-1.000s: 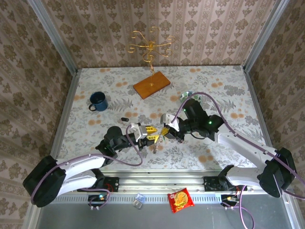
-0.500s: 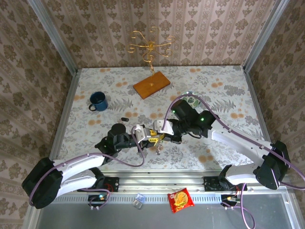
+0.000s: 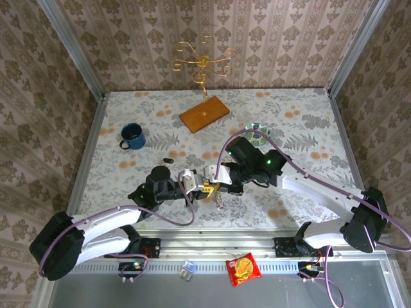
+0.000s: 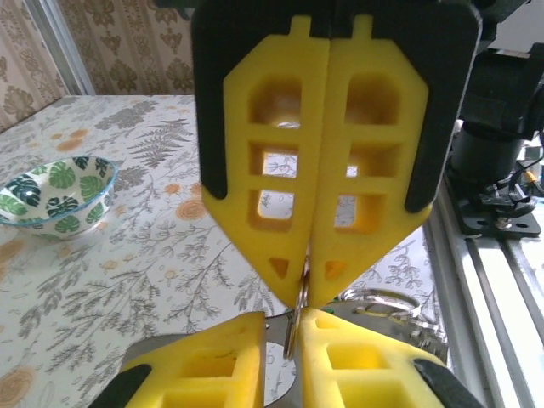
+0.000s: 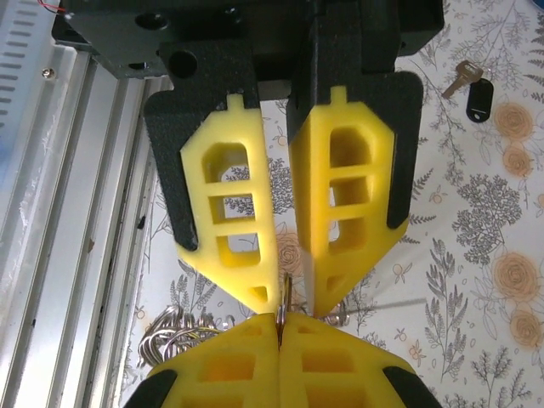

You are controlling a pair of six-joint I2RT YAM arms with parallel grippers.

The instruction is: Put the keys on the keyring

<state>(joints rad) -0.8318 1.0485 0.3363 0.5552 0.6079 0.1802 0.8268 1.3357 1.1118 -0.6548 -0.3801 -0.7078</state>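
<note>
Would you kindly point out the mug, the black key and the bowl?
mug (image 3: 133, 142), top view, side wall.
black key (image 5: 480, 99), right wrist view, its head.
bowl (image 4: 59, 223), left wrist view, outer wall.

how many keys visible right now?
1. The black-headed key lies on the table, nearer than the mug; others may be hidden.

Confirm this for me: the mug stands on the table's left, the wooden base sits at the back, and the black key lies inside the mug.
One thing is wrong. The black key is not inside the mug. It lies on the table, apart from the mug and nearer the arms, as the top view shows. The mug does stand on the left and the wooden base at the back.
</note>
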